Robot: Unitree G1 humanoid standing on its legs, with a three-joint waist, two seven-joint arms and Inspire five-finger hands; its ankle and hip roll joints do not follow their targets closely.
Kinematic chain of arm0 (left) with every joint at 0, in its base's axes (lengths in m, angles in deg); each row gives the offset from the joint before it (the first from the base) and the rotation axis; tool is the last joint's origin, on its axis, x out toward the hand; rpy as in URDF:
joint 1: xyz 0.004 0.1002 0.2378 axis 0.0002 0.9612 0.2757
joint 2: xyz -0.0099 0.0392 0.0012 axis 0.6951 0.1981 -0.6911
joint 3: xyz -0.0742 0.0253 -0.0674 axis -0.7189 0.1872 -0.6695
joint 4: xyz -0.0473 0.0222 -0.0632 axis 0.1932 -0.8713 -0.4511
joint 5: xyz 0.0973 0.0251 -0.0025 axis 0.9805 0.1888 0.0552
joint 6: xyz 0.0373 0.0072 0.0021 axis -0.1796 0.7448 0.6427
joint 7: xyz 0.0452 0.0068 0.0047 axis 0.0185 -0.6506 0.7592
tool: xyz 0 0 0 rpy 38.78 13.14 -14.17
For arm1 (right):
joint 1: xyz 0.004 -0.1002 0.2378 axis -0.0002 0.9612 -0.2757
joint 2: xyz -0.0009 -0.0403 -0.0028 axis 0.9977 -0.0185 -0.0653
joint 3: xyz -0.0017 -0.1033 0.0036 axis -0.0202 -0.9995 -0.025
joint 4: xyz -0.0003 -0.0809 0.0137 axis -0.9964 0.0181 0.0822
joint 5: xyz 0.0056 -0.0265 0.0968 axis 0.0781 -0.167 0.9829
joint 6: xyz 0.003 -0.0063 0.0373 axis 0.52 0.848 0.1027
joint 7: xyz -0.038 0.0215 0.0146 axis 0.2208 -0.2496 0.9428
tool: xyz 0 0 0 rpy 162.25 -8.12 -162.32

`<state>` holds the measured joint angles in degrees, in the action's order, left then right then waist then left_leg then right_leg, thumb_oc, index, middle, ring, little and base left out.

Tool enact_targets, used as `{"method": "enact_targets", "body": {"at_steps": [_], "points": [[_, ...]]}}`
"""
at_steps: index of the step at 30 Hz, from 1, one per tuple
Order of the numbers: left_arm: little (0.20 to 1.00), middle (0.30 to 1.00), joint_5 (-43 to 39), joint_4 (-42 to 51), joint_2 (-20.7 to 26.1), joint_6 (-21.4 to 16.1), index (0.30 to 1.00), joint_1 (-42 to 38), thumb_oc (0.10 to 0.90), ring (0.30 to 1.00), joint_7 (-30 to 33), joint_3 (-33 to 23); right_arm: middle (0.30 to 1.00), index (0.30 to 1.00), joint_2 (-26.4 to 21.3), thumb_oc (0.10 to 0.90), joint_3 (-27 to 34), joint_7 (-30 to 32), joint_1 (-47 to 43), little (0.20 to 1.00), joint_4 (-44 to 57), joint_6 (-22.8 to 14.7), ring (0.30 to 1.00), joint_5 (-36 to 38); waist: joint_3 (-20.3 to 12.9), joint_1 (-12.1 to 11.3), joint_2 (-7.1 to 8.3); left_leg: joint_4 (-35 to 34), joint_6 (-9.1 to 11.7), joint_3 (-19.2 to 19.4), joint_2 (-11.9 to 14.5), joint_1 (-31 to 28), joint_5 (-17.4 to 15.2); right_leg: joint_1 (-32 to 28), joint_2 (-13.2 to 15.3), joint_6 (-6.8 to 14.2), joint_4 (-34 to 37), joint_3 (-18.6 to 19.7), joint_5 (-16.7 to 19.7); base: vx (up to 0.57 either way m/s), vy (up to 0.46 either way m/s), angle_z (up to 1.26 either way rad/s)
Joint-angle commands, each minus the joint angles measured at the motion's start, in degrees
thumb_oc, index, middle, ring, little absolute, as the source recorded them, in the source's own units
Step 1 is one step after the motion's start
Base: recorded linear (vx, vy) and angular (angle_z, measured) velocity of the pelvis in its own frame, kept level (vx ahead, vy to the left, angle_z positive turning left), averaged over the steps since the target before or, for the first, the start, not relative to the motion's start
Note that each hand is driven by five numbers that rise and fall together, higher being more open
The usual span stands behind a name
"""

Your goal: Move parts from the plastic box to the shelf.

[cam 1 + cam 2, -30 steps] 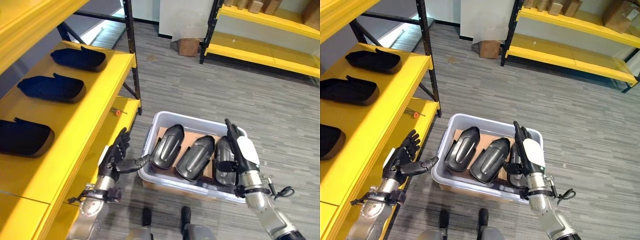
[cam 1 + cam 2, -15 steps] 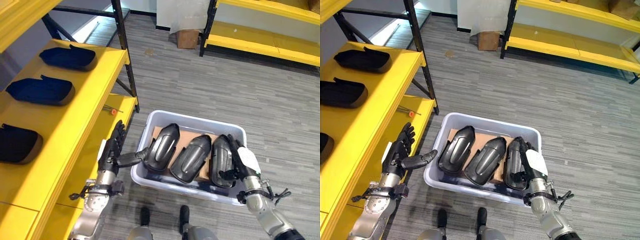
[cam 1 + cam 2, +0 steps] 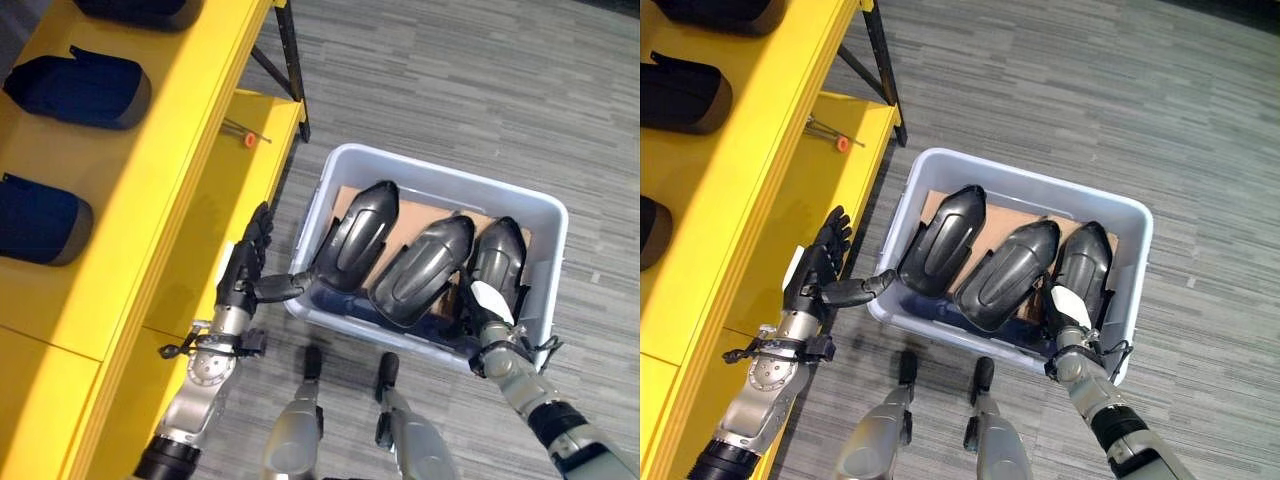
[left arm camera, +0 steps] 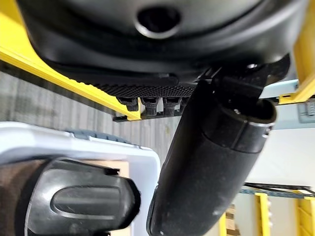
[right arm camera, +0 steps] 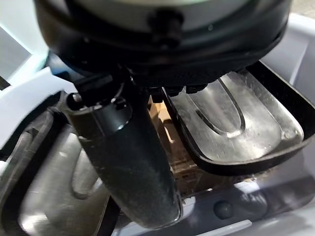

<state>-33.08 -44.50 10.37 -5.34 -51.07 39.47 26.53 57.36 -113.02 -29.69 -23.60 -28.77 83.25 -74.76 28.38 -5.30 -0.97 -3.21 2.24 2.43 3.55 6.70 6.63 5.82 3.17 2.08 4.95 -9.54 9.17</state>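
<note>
A pale plastic box (image 3: 440, 180) stands on the floor with three black moulded parts leaning side by side in it: left part (image 3: 360, 235), middle part (image 3: 425, 270), right part (image 3: 500, 255). My left hand (image 3: 245, 275) is outside the box's left wall, open, fingers pointing forward and thumb reaching to the rim by the left part (image 4: 83, 204). My right hand (image 3: 1068, 310) is low in the box's near right corner, open. Its thumb (image 5: 128, 162) lies between the middle and right parts, and its fingers are at the right part's (image 5: 231, 123) edge.
A yellow shelf (image 3: 150, 150) runs along my left, with dark parts (image 3: 80, 88) lying on its upper level. A small tool with an orange end (image 3: 247, 138) lies on the lower level. Brown cardboard (image 3: 935, 205) lines the box bottom. Grey carpet surrounds the box.
The camera has tipped down toward the box. My right hand has dropped from above the right part into the box's near corner. The left hand stays by the left wall.
</note>
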Motion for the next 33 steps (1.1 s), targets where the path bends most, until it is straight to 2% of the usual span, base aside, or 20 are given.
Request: {"method": "enact_targets", "body": {"at_steps": [1, 4, 7, 9, 10, 11, 13, 14, 18, 24, 29, 33], "points": [[1.000, 1.000, 0.6, 3.7, 1.9, -5.1, 1.000, -2.7, 0.900, 1.000, 1.9, -0.9, 1.000, 1.000, -3.0, 0.900, -1.4, 4.6, -3.7, 1.000, -0.4, -1.0, 1.000, -0.9, -4.2, 0.0, 0.93, 2.4, -1.0, 0.4, -2.7, 2.9, -4.8, -1.2, 0.4, 1.1, -9.5, -0.6, -12.6, -0.06, -0.002, 0.04], [1.000, 1.000, -0.9, 3.7, 2.2, -4.7, 1.000, -3.4, 0.900, 1.000, 1.1, -0.6, 1.000, 1.000, -3.3, 0.900, -1.6, 5.6, -6.7, 1.000, -4.1, 4.1, 1.000, -1.9, -3.3, -0.2, 0.17, 2.0, -1.0, 0.4, -2.8, 3.1, -4.6, -0.6, 0.4, 1.2, -9.7, -0.6, -12.6, -0.04, 0.007, 0.01], [1.000, 1.000, 0.1, 3.8, 2.0, -4.8, 1.000, -3.8, 0.900, 1.000, 1.2, 0.0, 1.000, 1.000, -2.8, 0.900, -2.3, 7.1, -8.4, 1.000, -7.5, 7.1, 1.000, -2.9, -2.7, -0.4, -0.50, 1.6, -0.9, 0.5, -2.8, 3.2, -4.3, -0.3, 0.5, 1.1, -9.7, -0.7, -12.6, -0.01, 0.008, 0.01], [1.000, 1.000, -0.4, 3.4, 2.1, -5.2, 1.000, -4.3, 0.900, 1.000, 1.8, 1.0, 1.000, 1.000, -2.0, 0.900, -3.0, 6.9, -10.5, 1.000, -12.4, 12.6, 1.000, -3.0, -2.0, -0.5, -1.30, 1.2, -0.9, 0.6, -3.0, 3.4, -4.1, 0.3, 0.5, 1.0, -9.9, -0.8, -12.6, -0.04, 0.026, 0.04], [1.000, 1.000, -0.5, 3.3, 2.1, -5.2, 1.000, -4.3, 0.900, 1.000, 1.8, 1.0, 1.000, 1.000, -1.8, 0.900, -3.0, 7.2, -10.7, 1.000, -13.0, 12.8, 1.000, -3.2, -1.9, -0.5, -1.40, 1.2, -0.9, 0.6, -3.0, 3.3, -4.1, 0.3, 0.5, 1.0, -10.0, -0.8, -12.6, 0.00, 0.000, 0.00], [1.000, 1.000, -0.6, 3.3, 2.2, -5.5, 1.000, -4.5, 0.900, 1.000, 2.0, 1.4, 1.000, 1.000, -1.3, 0.900, -3.1, 7.2, -11.3, 1.000, -15.6, 15.3, 1.000, -3.2, -1.6, -0.6, -1.84, 1.1, -1.0, 0.7, -3.0, 3.4, -4.0, 0.5, 0.6, 0.9, -10.1, -0.9, -12.7, 0.00, 0.000, 0.00], [1.000, 1.000, -1.0, 3.0, 2.2, -6.0, 1.000, -4.8, 0.900, 1.000, 2.0, 1.9, 1.000, 1.000, -0.7, 0.900, -3.3, 7.7, -12.1, 1.000, -18.5, 15.7, 1.000, -4.0, -1.2, -0.6, -2.27, 1.1, -1.0, 0.7, -3.1, 3.5, -4.0, 0.7, 0.7, 0.9, -10.2, -1.0, -12.7, 0.00, 0.000, 0.00], [1.000, 1.000, -0.9, 2.9, 2.1, -6.3, 1.000, -5.1, 0.900, 1.000, 2.1, 2.6, 1.000, 1.000, -0.1, 0.900, -3.8, 9.9, -13.2, 1.000, -21.5, 16.2, 1.000, -5.8, -0.7, -0.7, -2.87, 1.1, -1.1, 0.8, -3.1, 3.6, -4.0, 0.9, 0.9, 0.9, -10.2, -1.1, -12.6, 0.00, 0.000, 0.00], [1.000, 1.000, -1.1, 2.5, 2.1, -7.1, 1.000, -5.4, 0.900, 1.000, 2.1, 3.5, 1.000, 1.000, 0.1, 0.900, -4.5, 12.8, -14.4, 1.000, -22.7, 17.4, 1.000, -6.9, -0.4, -0.7, -3.45, 0.9, -1.2, 0.9, -3.3, 3.7, -3.9, 1.3, 1.1, 0.9, -10.3, -1.2, -12.5, -0.01, 0.011, 0.03], [1.000, 1.000, -0.4, 2.6, 1.8, -7.7, 1.000, -5.2, 0.900, 1.000, 2.4, 4.0, 1.000, 1.000, 0.5, 0.900, -5.0, 13.1, -13.2, 1.000, -21.9, 15.8, 1.000, -5.7, 0.2, -0.1, -3.75, 0.7, -1.3, 1.3, -3.2, 3.5, -4.0, 1.8, 1.2, 1.0, -10.4, -0.9, -12.4, 0.00, 0.000, 0.00], [1.000, 1.000, -0.5, 2.2, 1.9, -7.5, 1.000, -5.7, 0.900, 1.000, 2.7, 4.4, 1.000, 1.000, 0.6, 0.900, -5.5, 17.6, -13.9, 1.000, -21.4, 9.2, 1.000, -6.3, 0.8, 0.4, -4.19, 0.7, -1.5, 1.8, -3.0, 3.3, -4.2, 2.2, 1.5, 1.0, -10.7, -0.8, -12.4, 0.01, -0.007, -0.03], [1.000, 1.000, -0.5, 1.6, 2.2, -7.7, 1.000, -6.0, 0.900, 1.000, 1.9, 4.7, 1.000, 1.000, -1.3, 0.900, -6.4, 22.4, -16.2, 1.000, -18.9, 6.8, 1.000, -9.1, 1.0, 0.7, -4.18, 1.2, -1.6, 2.2, -2.9, 3.0, -4.6, 2.4, 1.6, 1.0, -11.0, -0.5, -12.4, 0.00, -0.024, -0.04]]}}
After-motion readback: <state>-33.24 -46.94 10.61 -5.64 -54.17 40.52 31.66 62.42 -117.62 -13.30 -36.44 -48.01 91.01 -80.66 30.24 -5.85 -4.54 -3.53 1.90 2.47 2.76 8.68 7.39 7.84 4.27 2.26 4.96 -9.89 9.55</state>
